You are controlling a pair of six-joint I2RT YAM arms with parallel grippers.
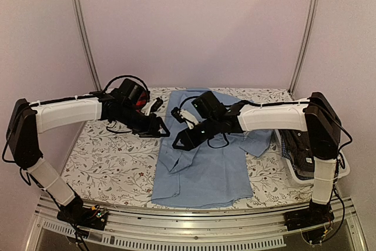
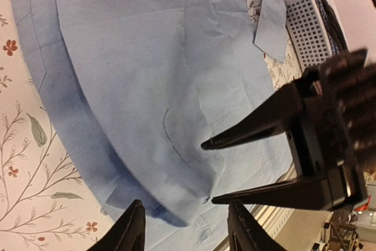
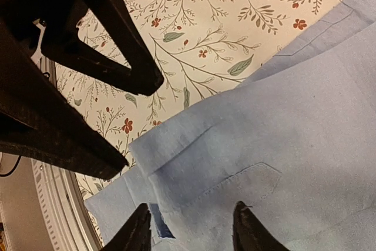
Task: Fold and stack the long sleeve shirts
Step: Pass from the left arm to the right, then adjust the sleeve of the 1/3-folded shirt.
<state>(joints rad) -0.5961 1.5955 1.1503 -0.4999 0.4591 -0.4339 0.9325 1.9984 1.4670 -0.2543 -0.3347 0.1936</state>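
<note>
Visibly, left pincer (image 2: 187,207) and right pincer (image 3: 191,208) stand half-open, empty, over blue shirt (image 1: 202,168).

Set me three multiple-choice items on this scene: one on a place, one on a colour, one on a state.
1. Where is the basket?
A. at the table's right edge
B. at its left edge
C. at its far edge, in the middle

2. What colour is the spread shirt?
A. red plaid
B. white
C. light blue

3. How is the left gripper?
A. shut on a sleeve
B. open, holding nothing
C. out of view

Key:
1 A: the top view shows it at the far right.
2 C: every view shows light blue cloth.
3 B: its own camera shows its fingers apart over the shirt, with nothing between them.
</note>
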